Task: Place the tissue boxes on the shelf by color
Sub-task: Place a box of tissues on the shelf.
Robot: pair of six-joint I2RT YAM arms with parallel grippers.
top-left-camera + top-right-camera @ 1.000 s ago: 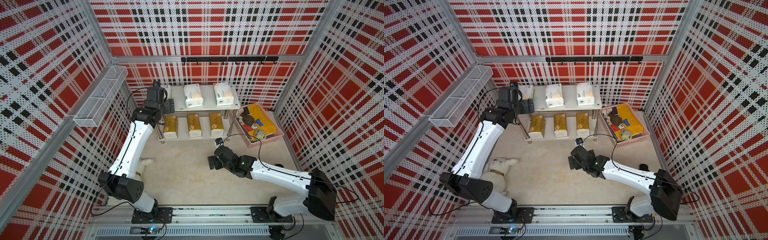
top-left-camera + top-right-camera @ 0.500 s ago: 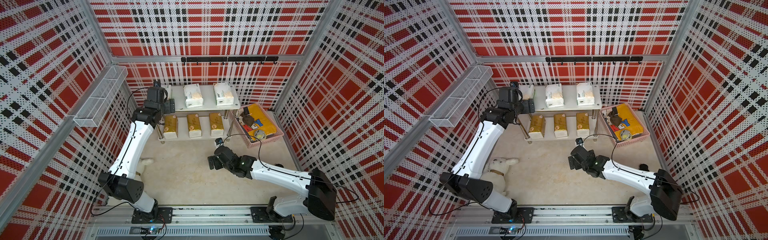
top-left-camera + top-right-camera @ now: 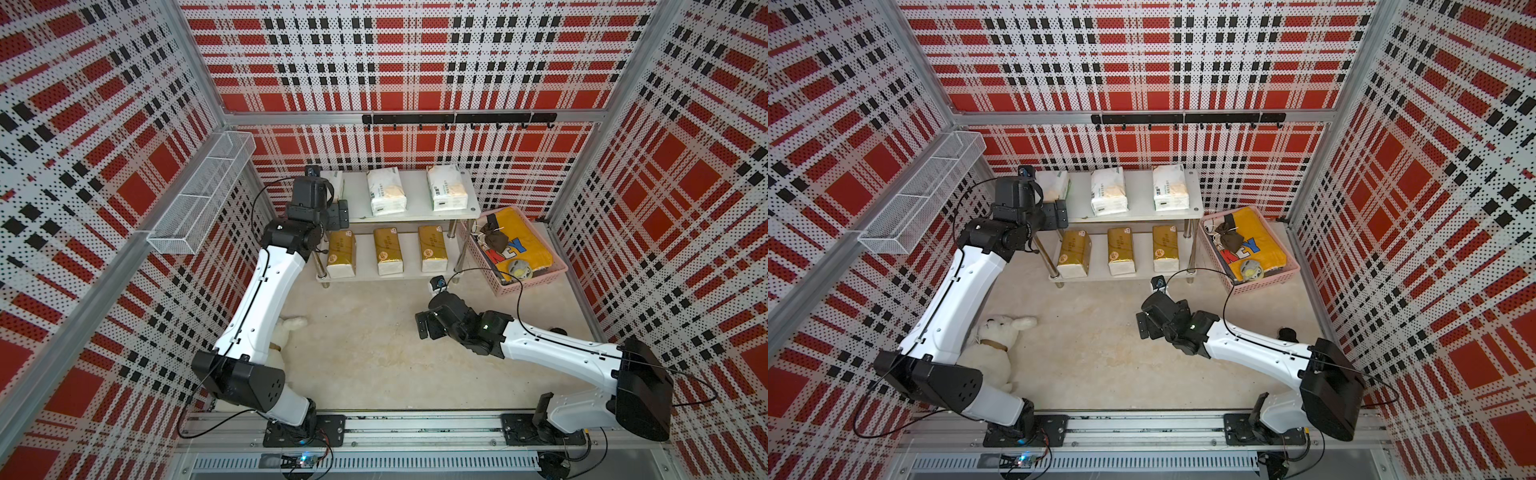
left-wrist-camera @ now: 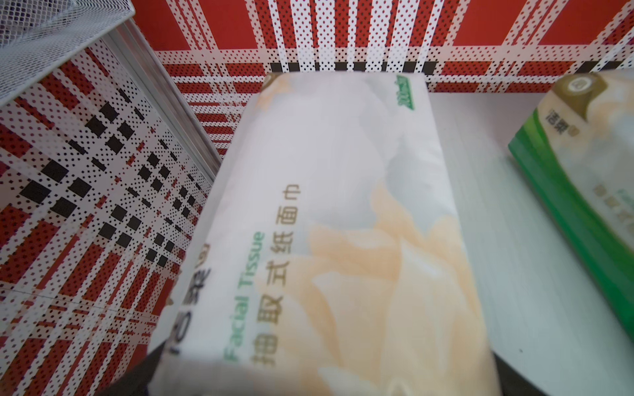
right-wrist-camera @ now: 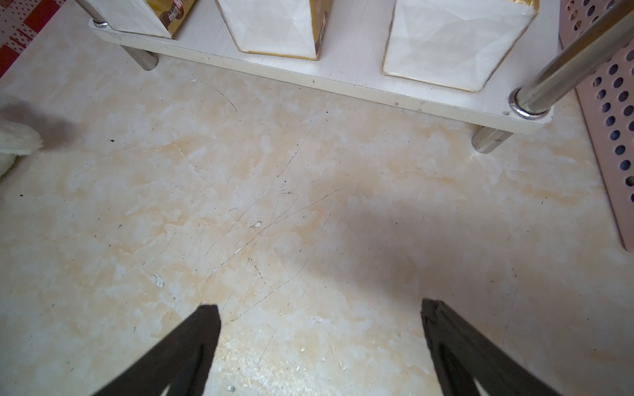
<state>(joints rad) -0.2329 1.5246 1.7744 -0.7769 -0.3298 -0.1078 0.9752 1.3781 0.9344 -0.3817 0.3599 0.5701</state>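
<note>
White pack (image 4: 336, 212) lies on the shelf (image 3: 415, 214) top board between left gripper (image 3: 338, 214) jaws; squeezed or not, we cannot tell. Right gripper (image 5: 319, 305) gapes empty. We judge it light, soft, slick: pinch mid-width.

Six tissue boxes (image 3: 387, 251) on shelf (image 3: 417, 199)

Saw a white fluffy toy (image 3: 1000, 328) on the floor, a pink basket (image 3: 532, 283) holding yellow cloth (image 3: 1254, 237) and maybe a ball (image 3: 1250, 270).
</note>
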